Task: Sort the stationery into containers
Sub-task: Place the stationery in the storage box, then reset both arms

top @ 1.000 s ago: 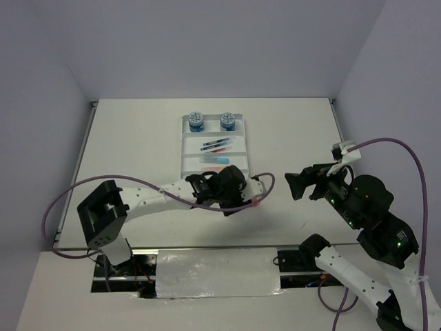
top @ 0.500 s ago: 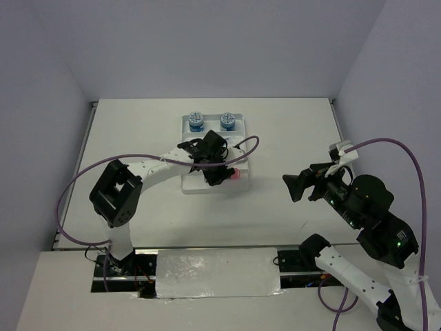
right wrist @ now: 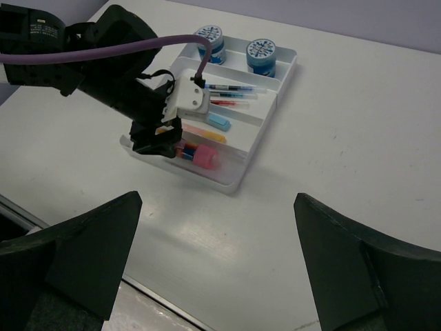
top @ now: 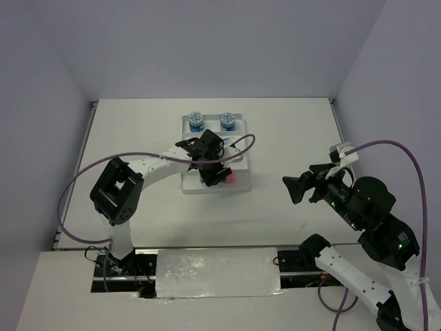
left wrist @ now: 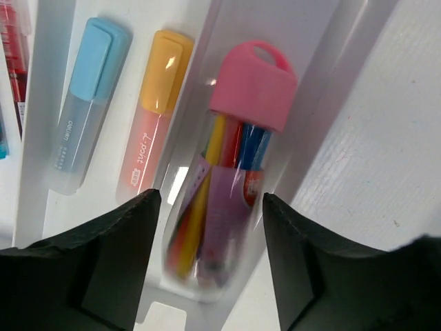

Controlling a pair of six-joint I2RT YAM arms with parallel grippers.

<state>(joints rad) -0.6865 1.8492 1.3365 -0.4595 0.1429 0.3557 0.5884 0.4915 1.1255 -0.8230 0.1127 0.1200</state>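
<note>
The white four-compartment tray (top: 242,141) stands at the table's middle. Two blue tubs (top: 196,121) (top: 227,121) fill its far compartment, and red and blue pens (top: 215,145) lie in the one below. The light-blue marker (left wrist: 83,103) and orange marker (left wrist: 155,117) lie in the third. The pink-capped tube (left wrist: 231,186) lies in the nearest compartment. My left gripper (left wrist: 210,234) is open, its jaws astride the tube's lower end with gaps on both sides. My right gripper (right wrist: 217,269) is open and empty above bare table right of the tray (right wrist: 269,131).
The left arm's purple cable (top: 238,141) loops over the tray's right side. Bare white table surrounds the tray. Walls close the table at the back and on both sides.
My left gripper carried the pink-capped tube from the near table up to the tray. The tube now lies in the nearest compartment and the jaws stand apart from it. The right arm barely moved.
</note>
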